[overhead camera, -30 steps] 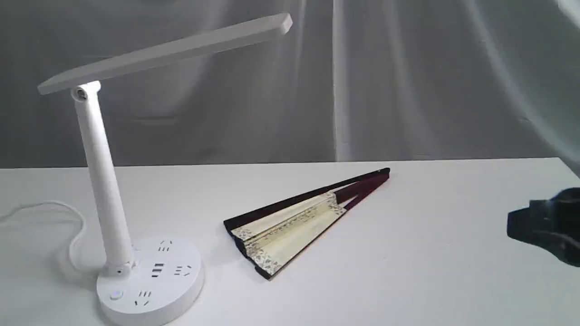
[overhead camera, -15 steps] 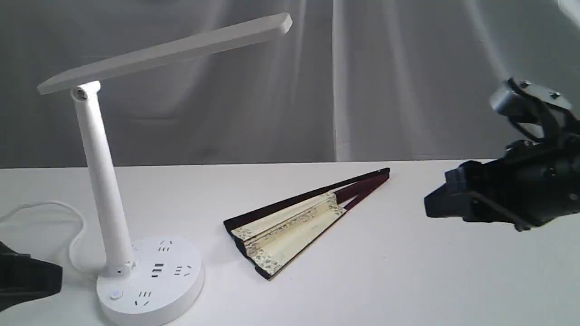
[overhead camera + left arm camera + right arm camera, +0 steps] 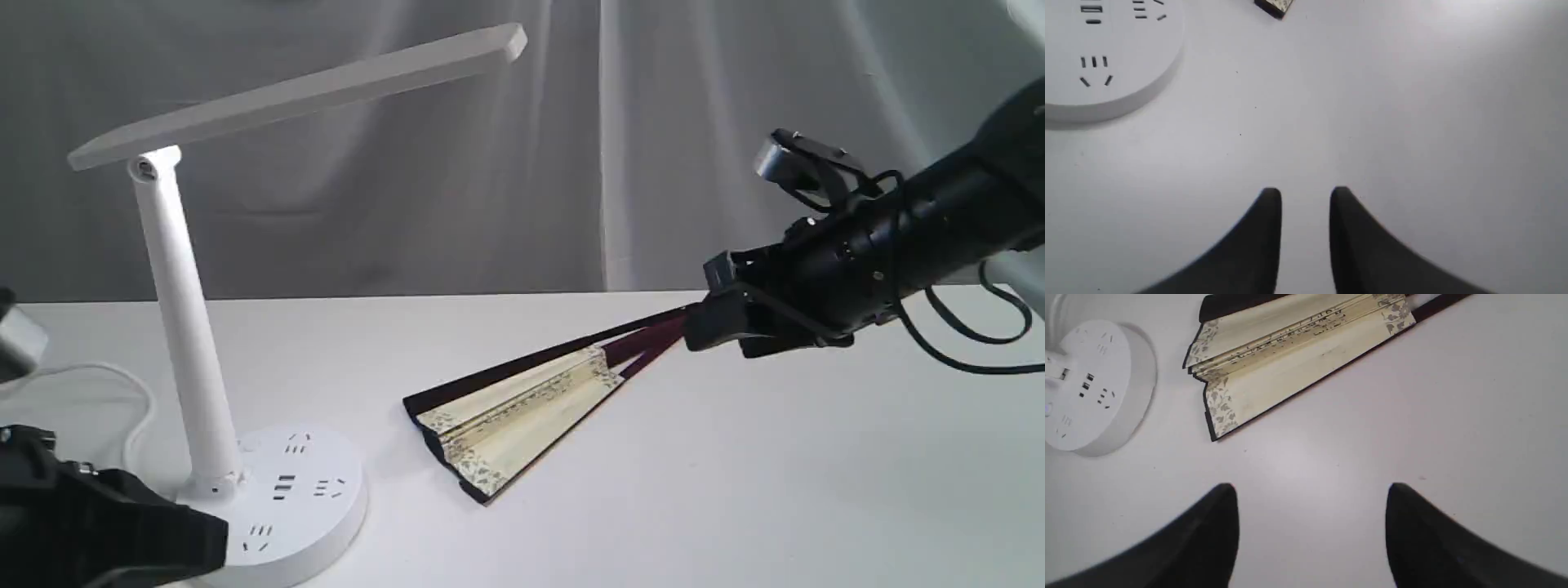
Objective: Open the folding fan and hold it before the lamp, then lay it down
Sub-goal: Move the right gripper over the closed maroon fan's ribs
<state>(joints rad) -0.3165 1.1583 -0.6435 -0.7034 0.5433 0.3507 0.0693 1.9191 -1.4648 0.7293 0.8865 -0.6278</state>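
No word, number or brand can be read. The folding fan (image 3: 1298,355) carries short columns of black brush characters along one cream pleat, but the folds squeeze them too thin to make out. The lamp (image 3: 184,327) shows only socket slots (image 3: 284,487) and a small round button (image 3: 209,532) on its base, without lettering.

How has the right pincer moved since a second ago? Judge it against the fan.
Yes. The right pincer swung leftward in the exterior view, from the right edge to the rib end of the folding fan, which lies unmoved.
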